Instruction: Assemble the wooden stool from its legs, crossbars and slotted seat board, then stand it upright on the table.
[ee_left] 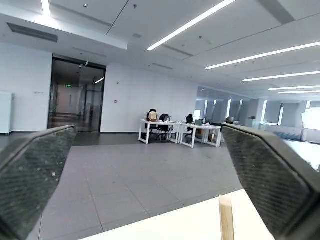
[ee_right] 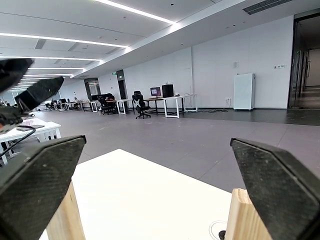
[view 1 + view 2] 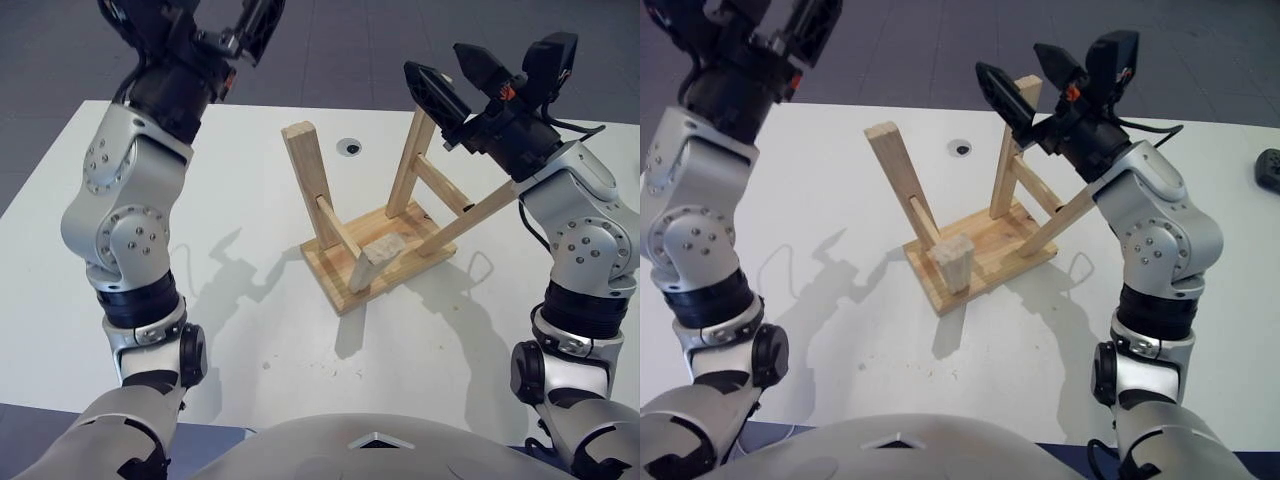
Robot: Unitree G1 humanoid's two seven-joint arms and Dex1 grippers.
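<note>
Item: wooden stool, inverted mid-table, seat board down, its right leg leaning outward. Right gripper spread open above the far right leg; left gripper released, raised far left. Risk: your turning it upright may unseat that leg. White table; open office, grey floor.

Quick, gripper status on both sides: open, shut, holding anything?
Left gripper: open, holding nothing.
Right gripper: open, holding nothing.
</note>
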